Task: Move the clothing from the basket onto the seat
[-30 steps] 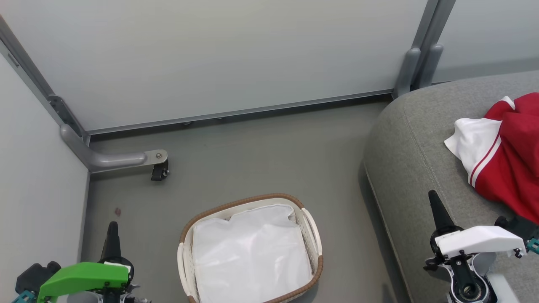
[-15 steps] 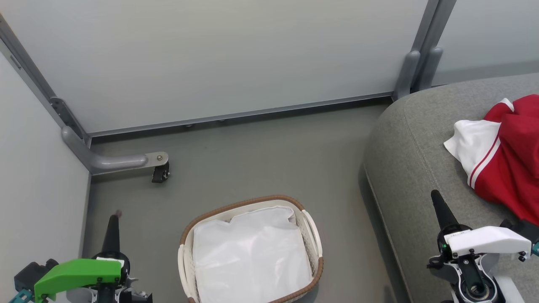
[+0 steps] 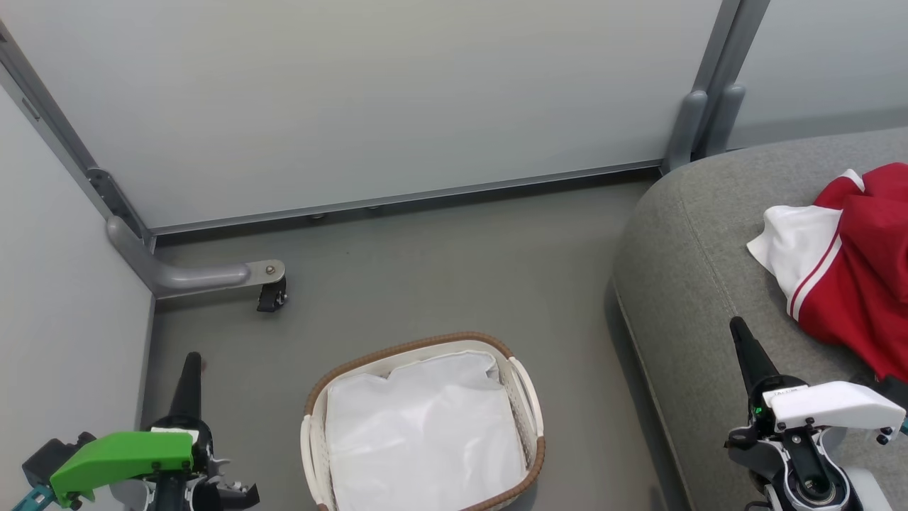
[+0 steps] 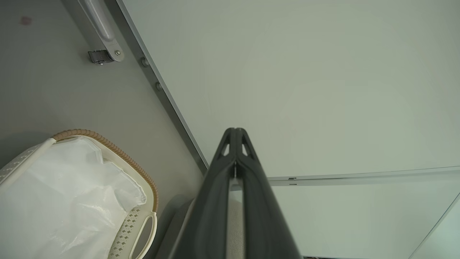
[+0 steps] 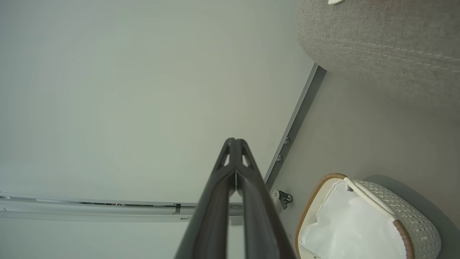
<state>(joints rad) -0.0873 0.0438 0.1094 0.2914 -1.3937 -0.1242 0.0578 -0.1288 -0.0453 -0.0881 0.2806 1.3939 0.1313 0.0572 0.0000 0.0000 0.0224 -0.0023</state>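
The clothing (image 3: pixel 862 266), red with white trim, lies on the grey seat (image 3: pixel 695 255) at the right edge of the head view. The cream basket (image 3: pixel 528 397) with a brown rim stands on the floor at bottom centre, holding just its white liner (image 3: pixel 422 443). My left gripper (image 3: pixel 191 360) is shut at the lower left, apart from the basket and holding nothing. My right gripper (image 3: pixel 739 328) is shut above the seat's front, short of the clothing, with nothing in it. The wrist views show the left gripper (image 4: pixel 234 130) and right gripper (image 5: pixel 234 140) with tips pressed together, the basket (image 4: pixel 118 158) (image 5: pixel 413 223) and the seat (image 5: pixel 381 46).
Pale partition panels (image 3: pixel 355 92) wall the area at the back and left. A grey metal foot with a black caster (image 3: pixel 269 294) juts onto the floor left of the basket. Grey floor (image 3: pixel 440 270) spreads between the basket, the wall and the seat.
The whole head picture has drifted slightly downward, so the camera moved. Both grippers stay shut. The clothing and the basket lie as before.
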